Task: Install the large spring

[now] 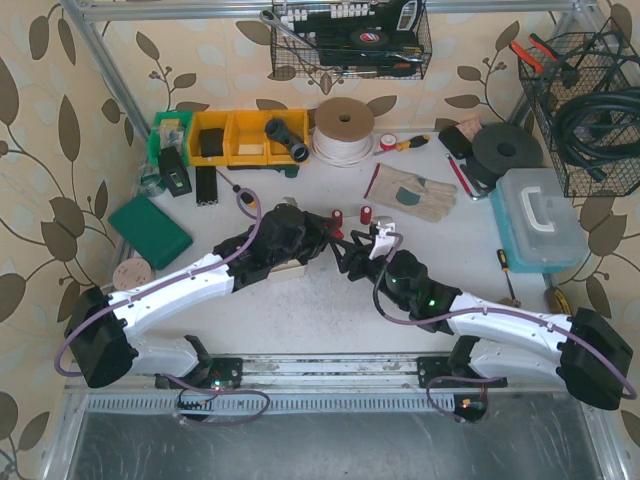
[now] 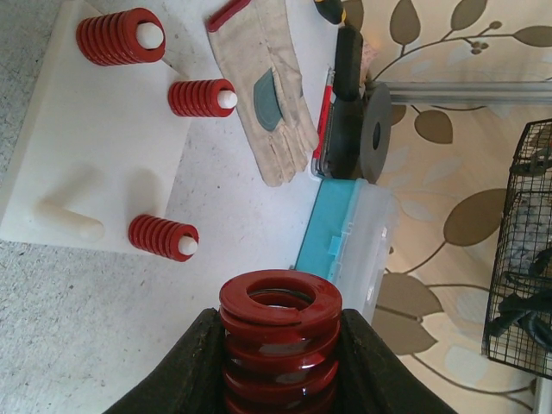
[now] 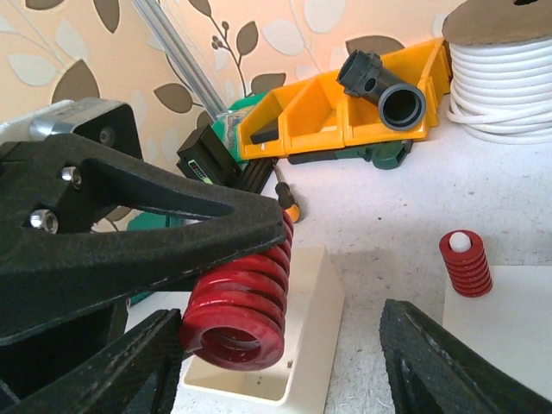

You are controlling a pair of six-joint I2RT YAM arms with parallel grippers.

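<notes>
While the left pincer (image 2: 281,358) clamps the large red spring (image 3: 237,310), the right pincer (image 3: 283,332) stands wide.

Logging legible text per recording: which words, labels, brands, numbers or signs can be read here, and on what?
No text can be read in any view.
The black packages in the wire basket: pale labels, too small and blurred.
The black device beside the yellow plastic bins: pale panel, characters illegible.
The large red coil spring, white peg board and beige work glove show no markings.
</notes>
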